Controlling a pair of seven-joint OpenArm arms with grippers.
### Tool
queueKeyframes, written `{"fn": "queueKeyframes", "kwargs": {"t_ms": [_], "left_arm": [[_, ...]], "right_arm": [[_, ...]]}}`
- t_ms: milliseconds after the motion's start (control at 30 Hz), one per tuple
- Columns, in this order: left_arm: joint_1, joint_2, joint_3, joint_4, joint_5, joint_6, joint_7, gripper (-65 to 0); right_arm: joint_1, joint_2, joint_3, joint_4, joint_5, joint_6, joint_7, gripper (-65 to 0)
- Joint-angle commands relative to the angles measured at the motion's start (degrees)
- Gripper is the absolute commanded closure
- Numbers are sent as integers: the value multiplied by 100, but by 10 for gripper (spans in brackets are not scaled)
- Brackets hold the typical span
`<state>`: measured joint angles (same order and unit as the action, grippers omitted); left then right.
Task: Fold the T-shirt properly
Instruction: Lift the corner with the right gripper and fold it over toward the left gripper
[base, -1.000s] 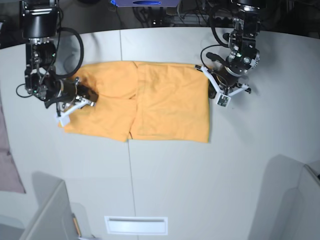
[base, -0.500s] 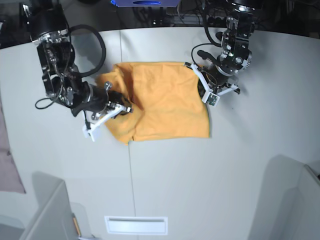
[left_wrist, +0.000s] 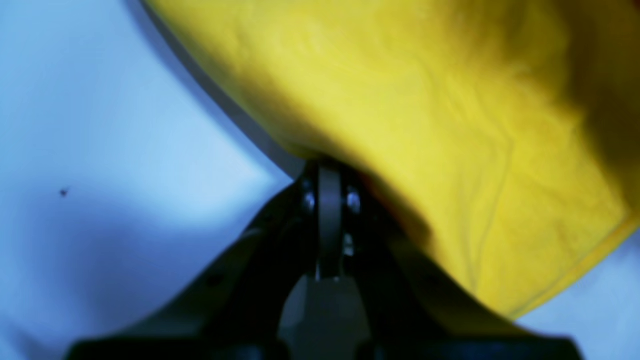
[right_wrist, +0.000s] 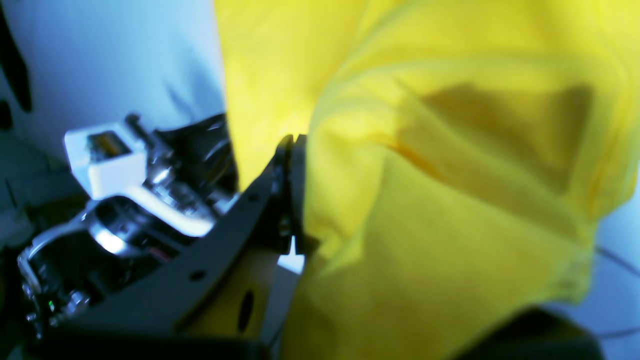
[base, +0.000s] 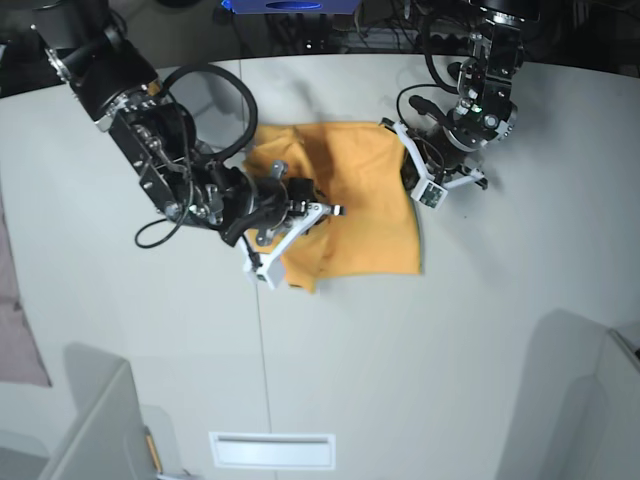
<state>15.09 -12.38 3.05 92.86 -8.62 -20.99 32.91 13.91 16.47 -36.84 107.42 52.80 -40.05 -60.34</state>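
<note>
The orange-yellow T-shirt (base: 365, 200) lies on the white table, its left part lifted and bunched over the middle. My right gripper (base: 305, 205) is shut on that lifted cloth. In the right wrist view the T-shirt (right_wrist: 450, 200) drapes from the right gripper (right_wrist: 295, 150) in thick folds. My left gripper (base: 408, 165) sits at the shirt's upper right edge. In the left wrist view the left gripper (left_wrist: 322, 167) has its jaws together under the hem of the T-shirt (left_wrist: 450, 125), pinching the cloth.
A pale pinkish-grey cloth (base: 15, 320) lies at the table's left edge. Grey panels stand at the front left (base: 100, 420) and front right (base: 580, 400). A white slotted plate (base: 272, 450) sits near the front edge.
My right arm has swept rightwards, carrying the shirt's left part over the middle, so the spread cloth is now much narrower. The left gripper has stayed near the upper right edge.
</note>
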Motion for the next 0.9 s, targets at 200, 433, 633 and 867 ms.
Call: {"fn": "queueKeyframes", "kwargs": {"t_ms": [200, 433, 633, 867], "left_arm": [[60, -41, -2, 11, 146, 20, 336, 0], [139, -120, -2, 20, 146, 20, 336, 0], [139, -120, -2, 28, 146, 20, 336, 0], [192, -129, -116, 46, 137, 11, 336, 0]], "right_arm": [[46, -772, -92, -434, -1029, 5, 51, 0], [64, -1484, -65, -900, -1715, 5, 51, 0], [134, -1748, -92, -1208, -1891, 5, 60, 0], [134, -1713, -83, -1234, -1891, 5, 253, 0]]}}
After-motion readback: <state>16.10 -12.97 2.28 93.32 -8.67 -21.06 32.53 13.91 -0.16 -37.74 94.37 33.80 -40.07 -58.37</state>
